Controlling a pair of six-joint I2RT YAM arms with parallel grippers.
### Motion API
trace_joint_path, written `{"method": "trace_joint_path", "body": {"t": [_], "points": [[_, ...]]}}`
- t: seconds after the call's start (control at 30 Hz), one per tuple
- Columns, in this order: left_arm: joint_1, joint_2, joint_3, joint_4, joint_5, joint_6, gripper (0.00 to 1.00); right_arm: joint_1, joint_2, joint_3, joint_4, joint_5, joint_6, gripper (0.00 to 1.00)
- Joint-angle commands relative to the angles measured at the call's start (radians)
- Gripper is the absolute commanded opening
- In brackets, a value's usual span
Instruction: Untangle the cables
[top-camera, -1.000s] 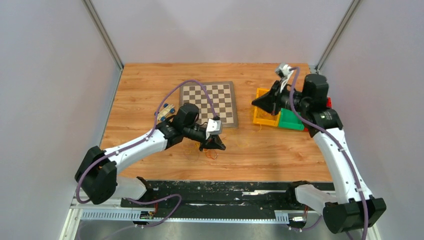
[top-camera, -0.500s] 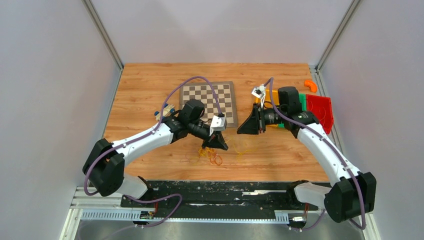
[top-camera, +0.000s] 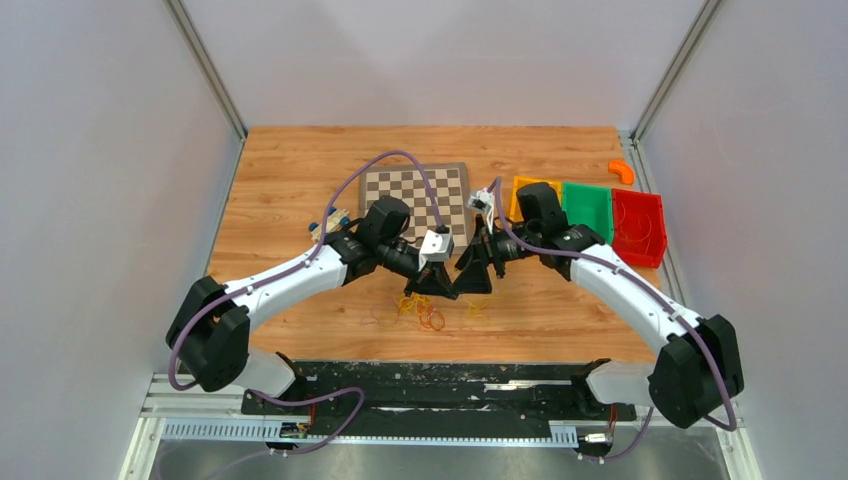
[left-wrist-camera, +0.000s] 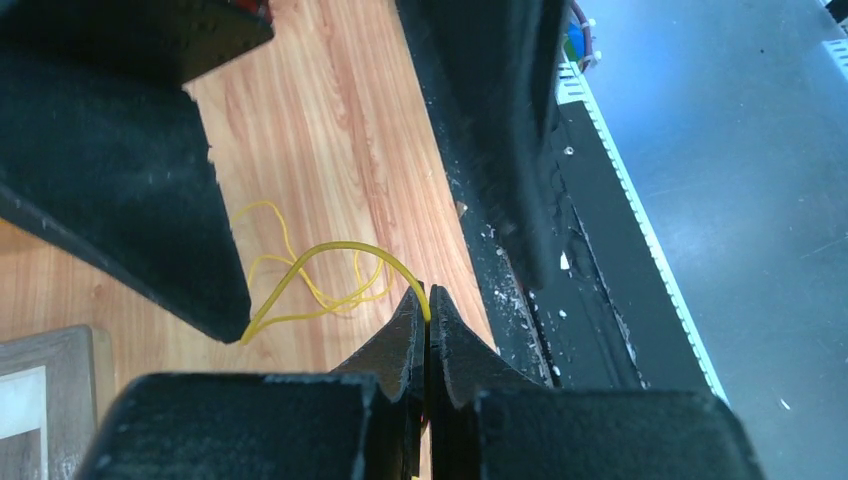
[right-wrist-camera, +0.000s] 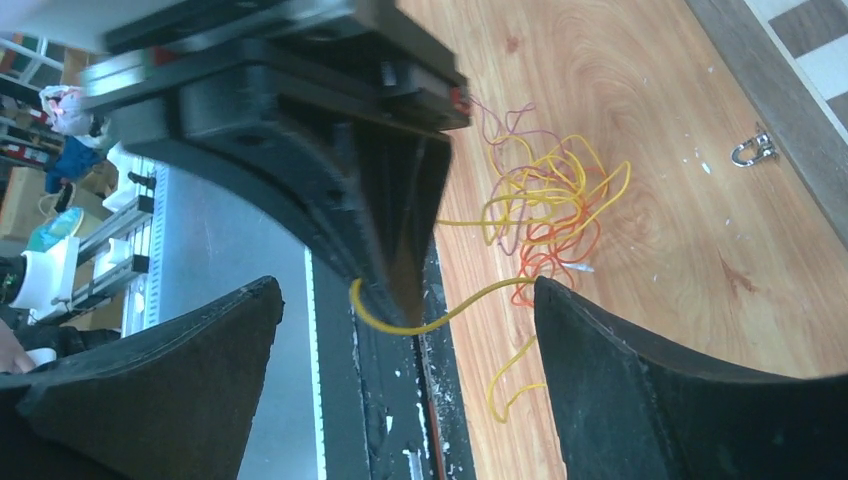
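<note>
The cables (top-camera: 426, 313) are a small tangle of thin yellow, orange and red strands on the wood near the table's front edge; the right wrist view shows the tangle (right-wrist-camera: 545, 205) clearly. My left gripper (top-camera: 438, 290) hangs well above it, shut on one yellow strand (left-wrist-camera: 330, 250) pinched at its tips (left-wrist-camera: 428, 305). My right gripper (top-camera: 470, 281) faces it tip to tip and stands wide open (right-wrist-camera: 405, 290). The held yellow strand (right-wrist-camera: 440, 318) arcs across the gap between the right fingers (right-wrist-camera: 640, 380), meeting the tip of one.
A chessboard (top-camera: 415, 195) lies behind the grippers. Yellow (top-camera: 522, 188), green (top-camera: 588, 205) and red (top-camera: 640, 225) bins stand at the right, an orange piece (top-camera: 621, 170) beyond them. A small metal shackle (right-wrist-camera: 748, 150) lies near the board, a small blue-white object (top-camera: 335, 220) at left.
My right arm swung left from the bins to meet the left gripper, and its jaws opened wide. The left gripper stayed shut on the yellow strand, barely moving.
</note>
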Motion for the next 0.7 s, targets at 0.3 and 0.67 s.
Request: {"method": "trace_joint_path", "body": {"t": [0.3, 0.67], "points": [[-0.002, -0.087, -0.074, 0.058, -0.064, 0.069, 0.01, -0.004, 0.036, -0.011, 0.182, -0.078, 0.217, 0.32], [-0.002, -0.116, -0.09, 0.013, -0.117, 0.098, 0.13, -0.02, 0.014, -0.015, 0.156, -0.062, 0.209, 0.0]]}}
